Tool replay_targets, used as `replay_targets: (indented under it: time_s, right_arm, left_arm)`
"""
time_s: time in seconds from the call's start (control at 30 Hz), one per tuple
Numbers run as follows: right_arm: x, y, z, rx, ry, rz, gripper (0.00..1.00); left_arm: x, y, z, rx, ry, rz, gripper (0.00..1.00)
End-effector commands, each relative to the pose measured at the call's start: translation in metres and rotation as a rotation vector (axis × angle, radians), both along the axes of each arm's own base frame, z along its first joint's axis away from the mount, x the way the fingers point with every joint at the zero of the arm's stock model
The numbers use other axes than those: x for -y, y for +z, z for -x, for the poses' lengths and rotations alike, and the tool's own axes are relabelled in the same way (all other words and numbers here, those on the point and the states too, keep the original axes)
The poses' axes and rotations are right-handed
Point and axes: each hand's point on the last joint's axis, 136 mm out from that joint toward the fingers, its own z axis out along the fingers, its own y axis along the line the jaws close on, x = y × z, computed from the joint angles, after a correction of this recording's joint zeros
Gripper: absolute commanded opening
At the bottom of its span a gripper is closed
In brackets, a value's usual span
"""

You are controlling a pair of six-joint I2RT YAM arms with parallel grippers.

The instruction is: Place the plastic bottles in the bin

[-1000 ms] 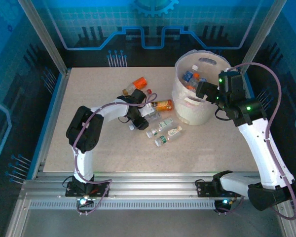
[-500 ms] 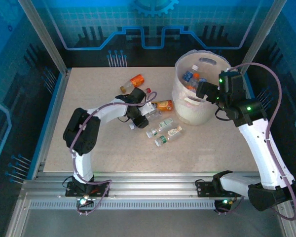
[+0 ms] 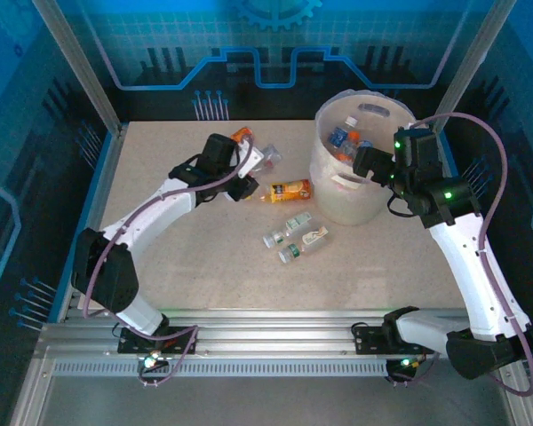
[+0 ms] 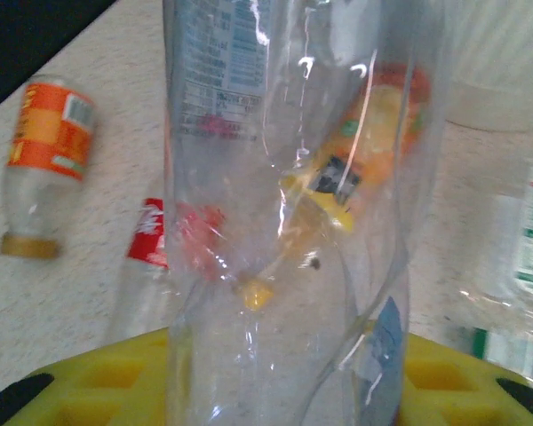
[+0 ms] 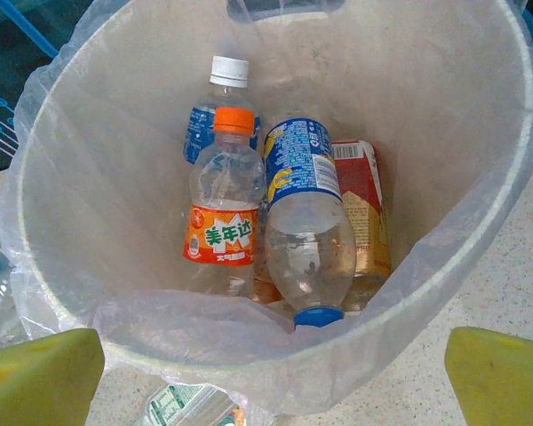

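Note:
My left gripper (image 3: 251, 171) (image 4: 284, 386) is shut on a clear crushed plastic bottle (image 3: 265, 158) (image 4: 284, 204) and holds it above the table, left of the bin (image 3: 360, 191). Below it lie an orange bottle (image 3: 289, 189) (image 4: 373, 133), an orange-labelled bottle (image 3: 242, 136) (image 4: 46, 151) and a red-labelled one (image 4: 155, 240). Two green-labelled bottles (image 3: 287, 231) (image 3: 304, 244) lie nearer the front. My right gripper (image 3: 366, 161) (image 5: 275, 382) hangs open over the bin's near rim (image 5: 249, 324). Several bottles (image 5: 302, 213) lie inside the bin.
A thin plastic liner (image 5: 480, 222) drapes over the bin's rim. A green-labelled bottle (image 5: 182, 406) lies on the table just outside the bin's near wall. Metal frame posts (image 3: 80, 67) stand at the back corners, and a raised edge (image 3: 93, 209) runs along the left side.
My left gripper closed on the clear bottle and lifted it up and back to the left, off the table. The right arm has not moved.

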Motion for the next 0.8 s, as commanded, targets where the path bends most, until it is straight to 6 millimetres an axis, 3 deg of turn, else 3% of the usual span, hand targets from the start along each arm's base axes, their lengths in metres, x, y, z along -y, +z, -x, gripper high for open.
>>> replay_targets:
  time_s: [0.0, 0.37, 0.6, 0.77]
  right_arm:
    - [-0.001, 0.008, 0.002, 0.037, -0.004, -0.007, 1.0]
    - [-0.001, 0.009, 0.003, 0.042, -0.003, -0.007, 1.0]
    - [-0.001, 0.008, 0.002, 0.042, -0.002, -0.009, 1.0]
    - [-0.002, 0.008, 0.002, 0.042, 0.001, -0.007, 1.0]
  left_arm:
    - [-0.015, 0.02, -0.021, 0.057, 0.127, 0.032, 0.34]
    - [-0.058, 0.022, -0.051, 0.078, 0.353, 0.045, 0.34]
    - [-0.061, 0.023, -0.055, 0.087, 0.366, 0.04, 0.34]
    - [-0.058, 0.034, -0.057, 0.105, 0.37, 0.065, 0.34]
